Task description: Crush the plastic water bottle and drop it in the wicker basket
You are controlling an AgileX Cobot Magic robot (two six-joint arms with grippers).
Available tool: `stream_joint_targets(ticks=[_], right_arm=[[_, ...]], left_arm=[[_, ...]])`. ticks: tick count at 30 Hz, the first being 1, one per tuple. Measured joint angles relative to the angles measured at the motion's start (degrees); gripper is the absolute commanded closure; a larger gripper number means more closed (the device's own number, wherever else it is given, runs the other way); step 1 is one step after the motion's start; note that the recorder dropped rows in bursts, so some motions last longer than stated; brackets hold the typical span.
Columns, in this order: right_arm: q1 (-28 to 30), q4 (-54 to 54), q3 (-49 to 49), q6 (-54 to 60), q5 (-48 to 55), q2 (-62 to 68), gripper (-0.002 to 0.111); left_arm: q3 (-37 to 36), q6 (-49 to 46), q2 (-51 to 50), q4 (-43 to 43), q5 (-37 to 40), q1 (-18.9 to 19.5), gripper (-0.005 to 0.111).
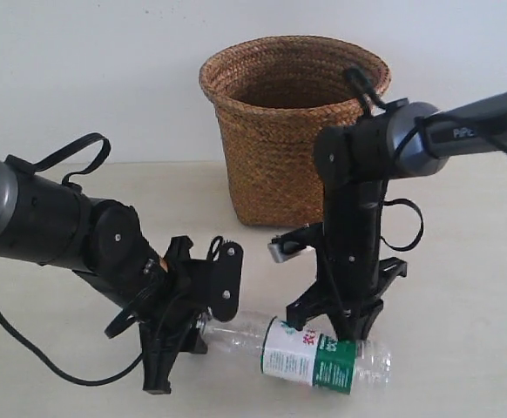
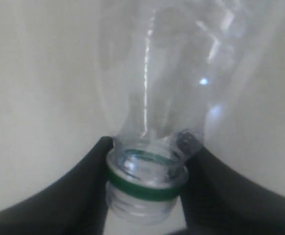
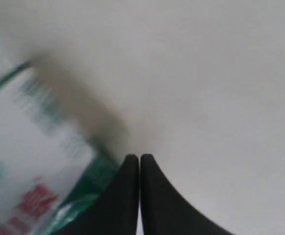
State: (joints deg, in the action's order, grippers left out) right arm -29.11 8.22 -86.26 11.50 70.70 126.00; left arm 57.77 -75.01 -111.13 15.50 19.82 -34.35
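The plastic water bottle [image 1: 310, 353] lies on its side on the table, label toward the right. No cap shows on its threaded neck, only a green ring [image 2: 145, 188]. My left gripper [image 1: 197, 326] is shut on that neck, and its fingers [image 2: 79, 196] press both sides of the bottle [image 2: 172, 78]. My right gripper [image 1: 351, 333] is shut and empty, its tips down beside the label [image 3: 30, 196] near the bottle's base end. The wicker basket [image 1: 293, 131] stands upright behind both arms.
The pale table [image 1: 463, 261] ends at a white wall behind the basket. Black cables loop off both arms [image 1: 79, 152].
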Motion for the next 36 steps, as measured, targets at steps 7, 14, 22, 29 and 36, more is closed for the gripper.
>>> stream_joint_targets(ticks=[7,14,22,29,36], right_arm=[[-0.09,-16.60,-1.56,-7.16,-9.78,-6.26,0.108],[-0.09,-14.55,-1.60,-7.07,-10.07,-15.77,0.108],[-0.09,-0.56,11.92,0.47,-18.44,-18.70,0.108],[-0.09,-0.68,20.20,0.64,-31.04,-18.70,0.108],[-0.09,-1.74,21.19,0.42,-36.90,-18.70,0.108]], left_arm=[[0.00,7.78,-0.59,1.02,-9.47,0.22,0.103],[0.00,9.95,-0.59,1.15,-10.12,0.35,0.103],[0.45,11.06,-0.59,1.24,-10.46,0.35,0.103],[0.57,11.94,-0.59,2.01,-10.33,0.44,0.103],[0.57,12.82,-0.59,2.50,-8.84,0.69,0.103]])
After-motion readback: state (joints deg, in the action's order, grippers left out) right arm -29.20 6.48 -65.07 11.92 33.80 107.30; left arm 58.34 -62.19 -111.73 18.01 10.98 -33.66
